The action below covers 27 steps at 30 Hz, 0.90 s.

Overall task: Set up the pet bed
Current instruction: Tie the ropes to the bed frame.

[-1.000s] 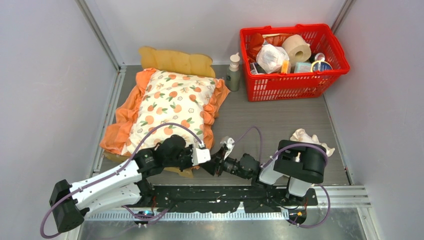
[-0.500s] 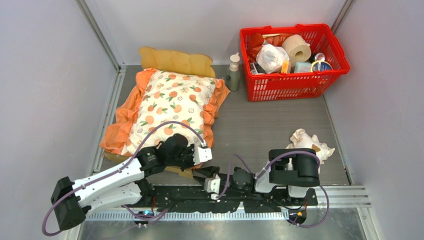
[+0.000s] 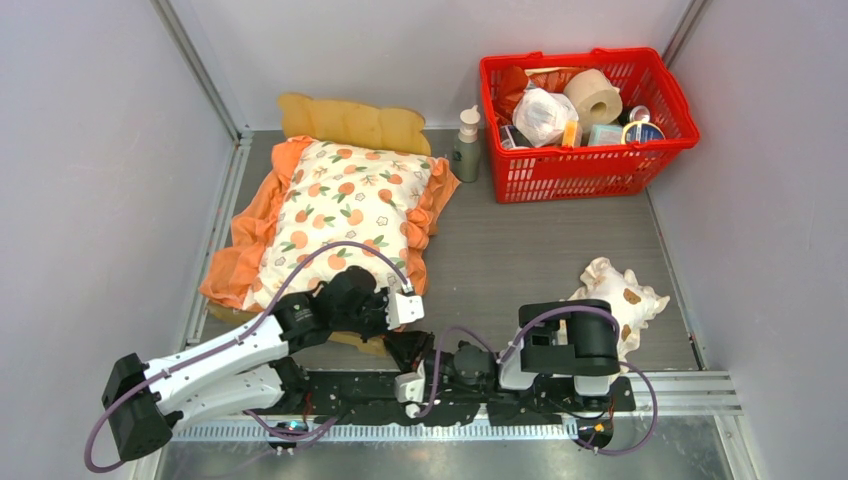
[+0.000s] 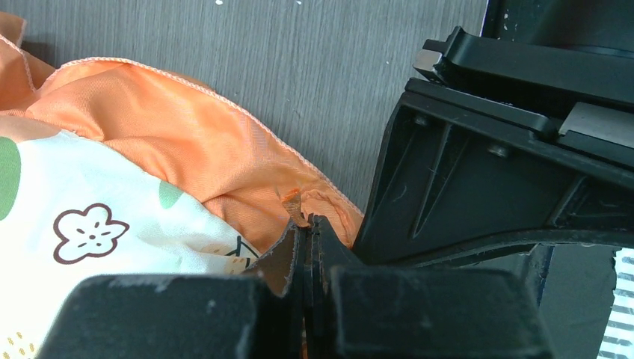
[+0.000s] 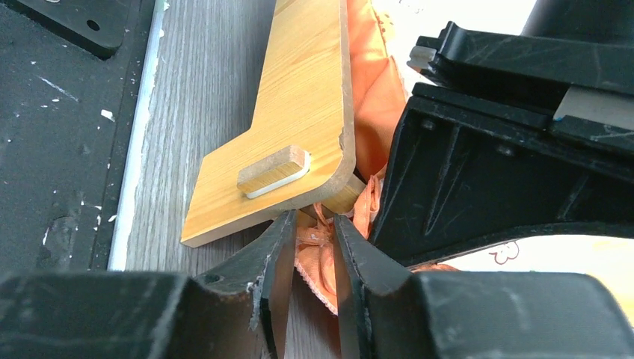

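At the left of the table (image 3: 540,250), the pet bed (image 3: 350,120) sits with its headboard at the far end. The cushion (image 3: 350,205) is spread over it, and the orange ruffle (image 4: 187,142) spills past the near right corner. Left pincer (image 4: 310,223): fingers pressed together at the ruffle's edge. A scrap of orange shows at the tips; can't tell if it is pinched. — JK

Right pincer (image 5: 314,224)? — ML

Just right of the left one, low under the pet bed's wooden near corner. Fingers narrowly apart, ruffle bunched in the gap. Whether it bites, can't tell. — JK

Risks? — ML

Judgement only. Both pincers crowd one corner, bodies nearly touching, so any sideways move could knock them together. A pull on cloth this thin may slip out, or drag the cushion askew off the bed. If the right fingers lift, they could catch the wood edge and tip or shove the light bed. Further right, the pillow (image 3: 610,280) lies close against the right arm; a swing of that arm could sweep it away. — JK
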### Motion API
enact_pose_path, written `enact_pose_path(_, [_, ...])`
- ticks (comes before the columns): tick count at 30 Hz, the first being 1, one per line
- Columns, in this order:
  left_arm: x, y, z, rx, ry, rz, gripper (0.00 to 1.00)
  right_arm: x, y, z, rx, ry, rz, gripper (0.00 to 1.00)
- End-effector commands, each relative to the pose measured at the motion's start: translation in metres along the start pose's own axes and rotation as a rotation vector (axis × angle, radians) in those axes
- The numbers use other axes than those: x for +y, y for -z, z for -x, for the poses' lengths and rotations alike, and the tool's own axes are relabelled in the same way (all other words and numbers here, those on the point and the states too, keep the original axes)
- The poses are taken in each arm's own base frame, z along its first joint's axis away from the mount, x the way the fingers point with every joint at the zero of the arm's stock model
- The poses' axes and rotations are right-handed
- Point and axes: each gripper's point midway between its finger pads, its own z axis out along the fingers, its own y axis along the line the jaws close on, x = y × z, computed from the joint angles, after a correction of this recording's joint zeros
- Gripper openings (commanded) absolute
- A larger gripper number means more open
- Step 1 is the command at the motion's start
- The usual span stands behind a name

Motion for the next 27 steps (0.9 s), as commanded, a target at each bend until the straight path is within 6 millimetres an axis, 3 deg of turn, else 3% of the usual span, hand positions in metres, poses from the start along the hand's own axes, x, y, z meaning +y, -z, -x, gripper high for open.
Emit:
enact_pose_path(1, [0.002,0.005,0.008,-0.013,0.016,-0.001,0.00,-0.035,-0.008,0.025,-0.084,0.029,-0.144,0.31])
enact_pose_path(13, [0.000,0.005,0.006,-0.010,0.018,-0.006,0.00,-0.037,-0.018,0.020,-0.043,0.087,-0.170,0.29])
enact_pose_path(18, [0.001,0.004,0.006,-0.005,0.018,-0.006,0.00,-0.038,-0.015,0.017,-0.024,0.127,-0.174,0.23])
enact_pose_path(27, [0.001,0.004,0.007,-0.008,0.020,-0.008,0.00,-0.036,-0.019,0.025,-0.054,0.185,-0.159,0.26])
